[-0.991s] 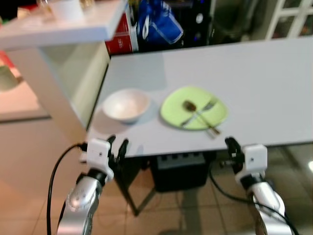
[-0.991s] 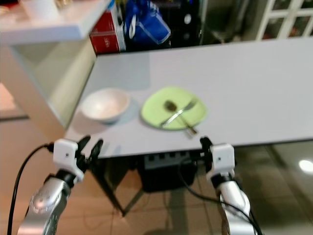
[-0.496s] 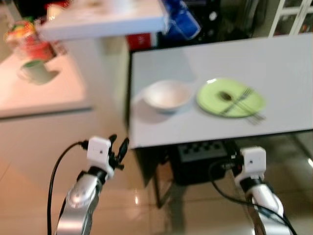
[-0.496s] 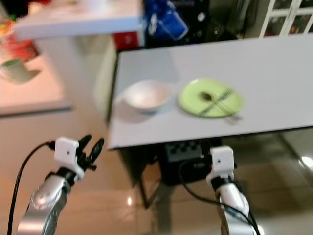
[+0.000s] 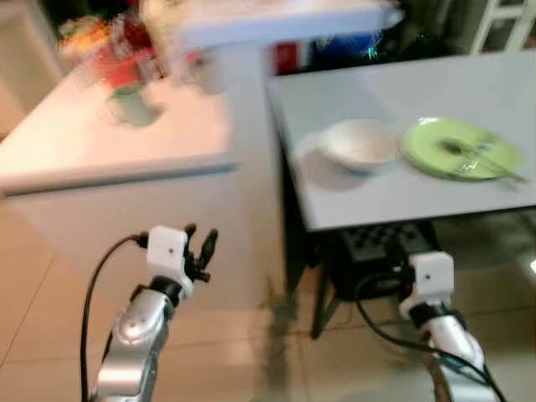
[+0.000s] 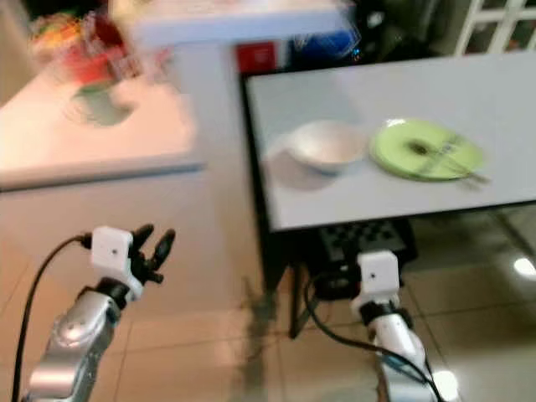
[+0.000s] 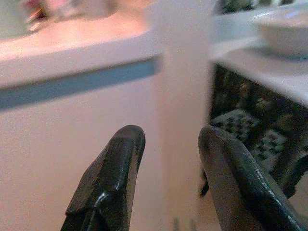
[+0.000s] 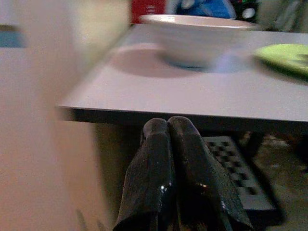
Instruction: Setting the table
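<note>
A white bowl (image 5: 360,142) sits near the left front corner of the grey table (image 5: 377,201). Right of it lies a green plate (image 5: 459,149) carrying a fork (image 5: 490,159) and a spoon. My left gripper (image 5: 201,237) hangs open and empty in front of the white counter, well left of the table and about level with its top. My right gripper (image 8: 167,124) is shut on nothing, held low before the table's front edge, with the bowl (image 8: 197,36) beyond it.
A white counter (image 5: 117,151) at the left holds a green mug (image 5: 127,102) and red items (image 5: 92,46). A white shelf (image 5: 276,18) juts out above. A black crate (image 5: 377,247) sits under the table. Tiled floor lies below.
The camera has swung left: table, bowl and plate now sit further right and the counter has come into view. Both grippers keep their pose.
</note>
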Available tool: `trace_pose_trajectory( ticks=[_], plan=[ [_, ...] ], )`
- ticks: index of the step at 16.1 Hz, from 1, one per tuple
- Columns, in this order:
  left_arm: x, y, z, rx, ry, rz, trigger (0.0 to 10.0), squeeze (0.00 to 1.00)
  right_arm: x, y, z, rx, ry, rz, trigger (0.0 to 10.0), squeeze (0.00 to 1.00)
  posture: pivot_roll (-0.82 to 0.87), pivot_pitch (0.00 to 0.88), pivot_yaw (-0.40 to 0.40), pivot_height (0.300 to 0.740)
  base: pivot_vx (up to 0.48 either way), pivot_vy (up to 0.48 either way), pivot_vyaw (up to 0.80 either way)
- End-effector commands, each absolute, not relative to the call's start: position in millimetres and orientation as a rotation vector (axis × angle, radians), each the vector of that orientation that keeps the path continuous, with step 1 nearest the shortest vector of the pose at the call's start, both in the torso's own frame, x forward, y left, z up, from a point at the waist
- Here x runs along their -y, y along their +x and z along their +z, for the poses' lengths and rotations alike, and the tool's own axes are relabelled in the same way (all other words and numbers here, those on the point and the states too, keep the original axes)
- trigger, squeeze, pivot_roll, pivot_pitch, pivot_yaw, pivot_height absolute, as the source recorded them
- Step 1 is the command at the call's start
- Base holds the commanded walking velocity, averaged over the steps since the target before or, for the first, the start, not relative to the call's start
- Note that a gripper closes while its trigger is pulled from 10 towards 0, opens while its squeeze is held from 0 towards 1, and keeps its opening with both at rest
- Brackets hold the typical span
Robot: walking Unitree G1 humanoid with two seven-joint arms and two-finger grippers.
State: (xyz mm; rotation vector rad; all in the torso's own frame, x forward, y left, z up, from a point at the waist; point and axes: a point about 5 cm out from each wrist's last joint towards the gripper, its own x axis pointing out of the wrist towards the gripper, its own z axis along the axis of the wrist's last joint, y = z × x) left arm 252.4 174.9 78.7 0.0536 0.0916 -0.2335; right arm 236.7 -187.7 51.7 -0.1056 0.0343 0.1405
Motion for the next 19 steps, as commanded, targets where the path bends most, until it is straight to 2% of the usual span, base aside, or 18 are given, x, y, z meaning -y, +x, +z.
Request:
trace_pose_trajectory(
  ticks=[1, 12, 16, 19],
  plan=[
    [-180.7, 252.7, 78.7, -0.104, 0.046, -0.211, 10.0, 0.0, 181.8, 239.6, 54.9, -0.019, -0.108, 0.165, 10.0, 0.0, -0.01, 0.0, 0.088, 0.74, 0.0, 0.48, 0.0],
    [-177.6, 260.7, 88.6, -0.071, 0.084, -0.222, 10.0, 0.0, 175.1, 239.7, 56.4, 0.006, -0.138, 0.194, 10.0, 0.0, -0.01, 0.0, 0.093, 0.74, 0.027, 0.448, 0.0],
    [-174.7, 268.8, 98.6, -0.018, 0.127, -0.235, 10.0, 0.0, 167.0, 246.1, 71.8, 0.116, -0.18, 0.18, 10.0, 0.0, 0.0, 0.0, 0.1, 0.74, 0.098, 0.0, 0.0],
    [-173.4, 281.2, 113.9, 0.074, 0.135, -0.208, 10.0, 0.0, 156.2, 256.7, 91.3, 0.196, -0.149, 0.174, 10.0, 0.0, 0.0, 0.0, 0.103, 0.74, 0.0, 0.0, 0.0]
  ],
)
